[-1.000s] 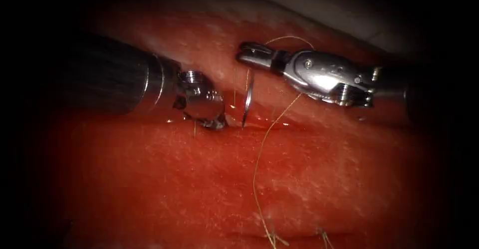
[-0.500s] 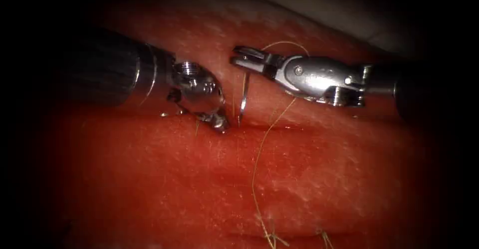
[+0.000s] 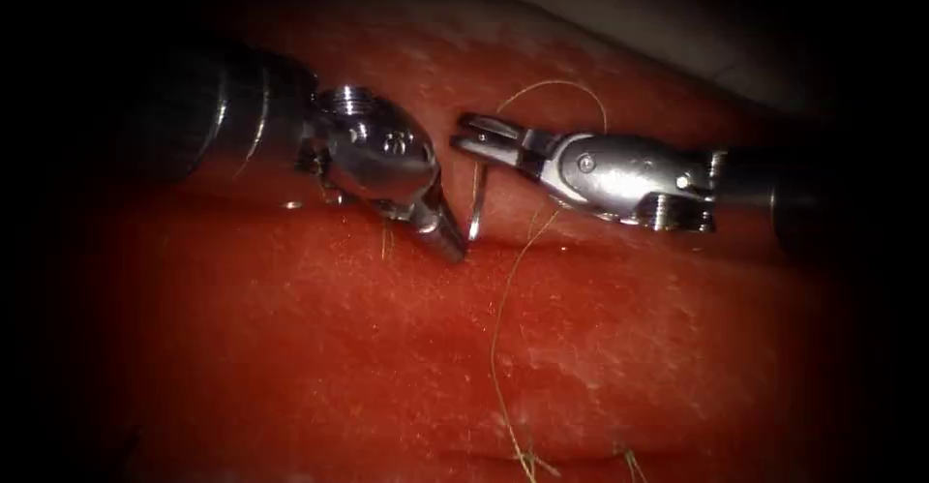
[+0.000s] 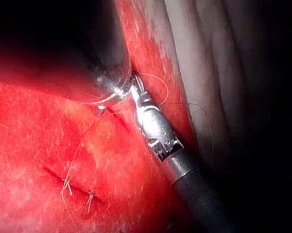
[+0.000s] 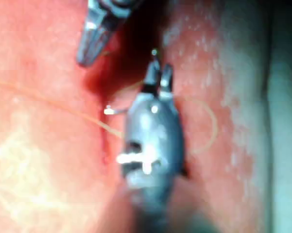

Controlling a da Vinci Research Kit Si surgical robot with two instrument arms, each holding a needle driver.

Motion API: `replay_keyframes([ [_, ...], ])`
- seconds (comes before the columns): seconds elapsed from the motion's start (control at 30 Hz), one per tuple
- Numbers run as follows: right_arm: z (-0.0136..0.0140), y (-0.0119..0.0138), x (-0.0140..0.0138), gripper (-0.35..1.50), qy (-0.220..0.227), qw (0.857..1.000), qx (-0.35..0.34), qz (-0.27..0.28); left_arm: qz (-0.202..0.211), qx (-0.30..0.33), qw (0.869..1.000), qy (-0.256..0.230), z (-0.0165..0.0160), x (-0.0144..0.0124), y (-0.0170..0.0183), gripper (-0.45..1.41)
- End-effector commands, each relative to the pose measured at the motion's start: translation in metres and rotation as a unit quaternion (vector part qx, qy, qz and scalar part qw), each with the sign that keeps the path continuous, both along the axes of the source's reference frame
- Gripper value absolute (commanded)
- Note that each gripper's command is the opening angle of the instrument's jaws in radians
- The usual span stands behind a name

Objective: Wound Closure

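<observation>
Gripping the needle [image 3: 476, 214] near its upper end, right gripper [image 3: 476, 140] is clamped; left gripper [image 3: 447, 235] closed, empty.

Shiny steel tools [image 3: 463, 193], dark shafts [image 3: 194, 115]

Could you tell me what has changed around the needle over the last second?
The left tool has swung its jaws down and rightward, and its tip now sits beside the needle's lower end at the cut. The right tool shifted only slightly and still grips the needle near its upper end. The thread trails down the tissue as before.
</observation>
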State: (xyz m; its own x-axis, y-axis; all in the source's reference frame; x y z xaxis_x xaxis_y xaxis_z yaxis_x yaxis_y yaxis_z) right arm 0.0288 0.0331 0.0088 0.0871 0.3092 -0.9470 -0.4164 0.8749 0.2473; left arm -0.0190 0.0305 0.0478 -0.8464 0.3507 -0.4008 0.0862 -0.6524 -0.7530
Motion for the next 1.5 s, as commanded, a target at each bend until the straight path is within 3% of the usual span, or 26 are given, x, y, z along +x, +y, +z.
replay_keyframes([
  [0.03,0.0004,0.0002,0.0011,-0.35,0.004,1.000,0.009,0.002,0.000,-0.002,1.000,0.004,0.0004,-0.0007,-0.0006,-0.31],
  [0.2,0.0003,0.0001,0.0015,-0.35,0.018,0.999,0.031,0.010,0.002,-0.010,1.000,0.008,0.0006,-0.0011,-0.0032,-0.28],
  [0.47,0.0003,0.0003,0.0015,-0.35,0.021,0.999,0.043,0.010,0.011,-0.031,0.999,0.011,0.0032,0.0015,-0.0072,-0.29],
  [0.73,0.0006,0.0007,0.0015,-0.35,0.031,0.997,0.065,0.011,-0.041,-0.071,0.997,0.016,0.0046,0.0011,-0.0075,-0.34],
  [0.87,0.0006,0.0009,0.0015,-0.35,0.033,0.997,0.074,0.007,-0.063,-0.077,0.995,0.014,0.0049,0.0009,-0.0072,-0.29],
  [0.9,0.0007,0.0009,0.0015,-0.35,0.035,0.996,0.080,0.006,-0.069,-0.078,0.994,0.015,0.0050,0.0010,-0.0071,-0.19],
  [0.97,0.0007,0.0009,0.0016,-0.35,0.039,0.995,0.090,-0.003,-0.084,-0.082,0.993,0.019,0.0055,0.0011,-0.0063,-0.24],
  [1.5,0.0009,0.0006,0.0017,-0.35,0.049,0.991,0.097,-0.073,-0.093,-0.079,0.992,0.029,0.0061,0.0031,-0.0073,-0.34],
])
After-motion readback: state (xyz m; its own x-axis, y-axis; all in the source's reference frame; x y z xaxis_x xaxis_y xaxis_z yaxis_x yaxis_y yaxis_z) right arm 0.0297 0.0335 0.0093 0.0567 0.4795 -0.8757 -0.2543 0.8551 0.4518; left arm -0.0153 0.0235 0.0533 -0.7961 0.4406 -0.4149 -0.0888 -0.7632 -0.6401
